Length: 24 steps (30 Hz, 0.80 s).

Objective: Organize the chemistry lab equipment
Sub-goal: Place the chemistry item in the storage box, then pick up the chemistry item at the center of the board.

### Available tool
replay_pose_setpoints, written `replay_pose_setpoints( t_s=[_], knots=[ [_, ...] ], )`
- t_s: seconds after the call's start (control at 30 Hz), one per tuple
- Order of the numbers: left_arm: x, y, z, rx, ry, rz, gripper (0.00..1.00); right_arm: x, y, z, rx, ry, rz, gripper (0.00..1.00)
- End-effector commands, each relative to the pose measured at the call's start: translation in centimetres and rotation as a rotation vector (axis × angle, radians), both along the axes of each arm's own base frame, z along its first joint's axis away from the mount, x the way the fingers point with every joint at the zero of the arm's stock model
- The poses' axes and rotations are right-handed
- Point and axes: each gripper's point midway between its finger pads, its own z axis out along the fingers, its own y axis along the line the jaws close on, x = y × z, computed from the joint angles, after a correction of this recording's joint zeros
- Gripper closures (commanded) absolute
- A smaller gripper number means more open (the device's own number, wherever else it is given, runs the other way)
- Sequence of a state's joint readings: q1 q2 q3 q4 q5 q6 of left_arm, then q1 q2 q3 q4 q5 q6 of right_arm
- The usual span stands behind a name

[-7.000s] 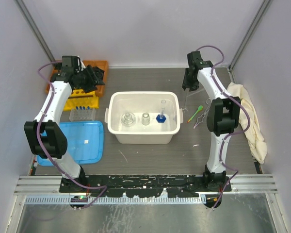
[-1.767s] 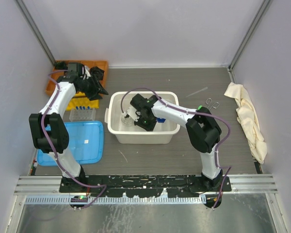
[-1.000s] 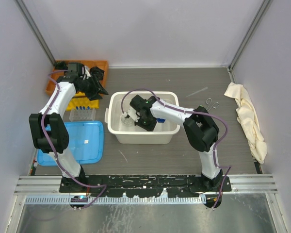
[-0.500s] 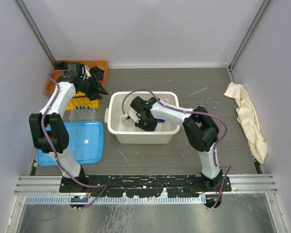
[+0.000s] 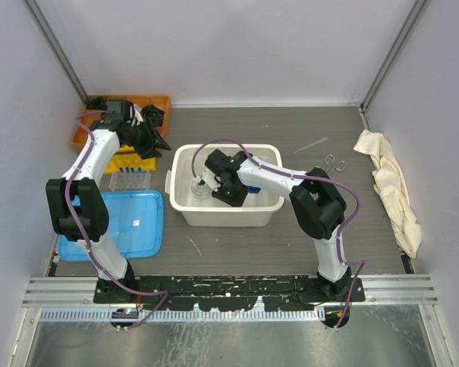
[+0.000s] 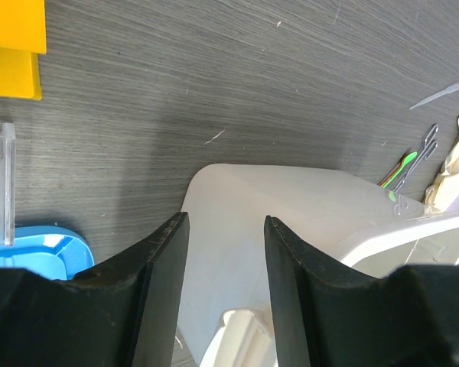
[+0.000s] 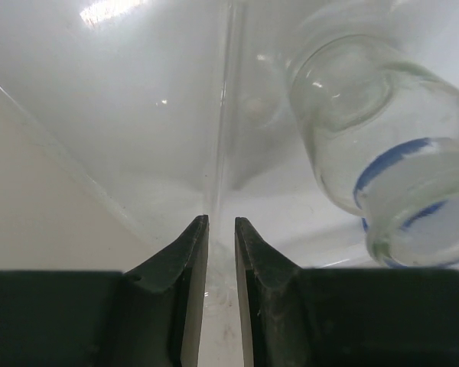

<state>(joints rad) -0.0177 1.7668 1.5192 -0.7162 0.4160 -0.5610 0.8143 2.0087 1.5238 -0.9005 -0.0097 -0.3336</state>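
In the white tub (image 5: 268, 150) at centre frame, the right gripper (image 7: 221, 225) is narrowed to a narrow gap around a thin glass tube (image 7: 223, 115), apparently delivered; whether it is still pinched cannot be told. The left gripper (image 6: 226, 220) is held spread and empty at upper left.

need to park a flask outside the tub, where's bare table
Bare: the far strip behind the tub, right of the orange tray; the near strip in front of the tub. Crowded: left side, blue tray and clear rack.
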Motion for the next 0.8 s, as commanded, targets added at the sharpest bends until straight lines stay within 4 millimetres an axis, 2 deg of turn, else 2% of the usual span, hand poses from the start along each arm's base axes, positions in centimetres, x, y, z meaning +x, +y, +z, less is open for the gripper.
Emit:
replay_pose_setpoints(
  t_s=[0.0, 0.1, 0.23, 0.3, 0.43, 0.53, 0.57, 0.67, 0.7, 0.77],
  knots=[
    [-0.3, -0.2, 2.4, -0.025, -0.063, -0.009, 0.55, 2.0, 1.4, 5.9, 0.109, -0.119, -0.029, 0.73],
    [-0.3, -0.3, 2.4, -0.032, -0.060, -0.005, 0.54, 2.4, 1.6, 7.8, 0.141, -0.146, -0.041, 0.73],
    [-0.2, -0.4, 2.3, -0.038, -0.057, -0.004, 0.55, 3.2, 1.9, 11.3, 0.203, -0.203, -0.061, 0.73],
    [-0.2, -0.4, 2.3, -0.039, -0.058, -0.004, 0.55, 4.0, 1.9, 13.7, 0.256, -0.240, -0.088, 0.73],
    [-0.1, -0.2, 2.5, -0.032, -0.065, 0.003, 0.56, 7.3, 0.2, 19.4, 0.451, -0.314, -0.259, 0.73],
    [0.0, -0.2, 2.6, -0.030, -0.069, 0.005, 0.56, 10.7, -3.3, 24.2, 0.607, -0.427, -0.459, 0.73],
    [0.0, -0.2, 2.7, -0.031, -0.070, 0.004, 0.56, 11.8, -4.8, 26.8, 0.670, -0.496, -0.526, 0.72],
    [0.1, -0.2, 2.7, -0.033, -0.071, 0.004, 0.56, 14.5, -10.1, 31.8, 0.770, -0.672, -0.725, 0.69],
    [0.1, -0.3, 2.7, -0.036, -0.071, 0.004, 0.56, 15.4, -12.3, 33.0, 0.776, -0.740, -0.806, 0.68],
    [0.2, -0.3, 2.7, -0.040, -0.071, 0.005, 0.56, 16.9, -16.0, 34.3, 0.759, -0.846, -0.958, 0.65]
  ],
)
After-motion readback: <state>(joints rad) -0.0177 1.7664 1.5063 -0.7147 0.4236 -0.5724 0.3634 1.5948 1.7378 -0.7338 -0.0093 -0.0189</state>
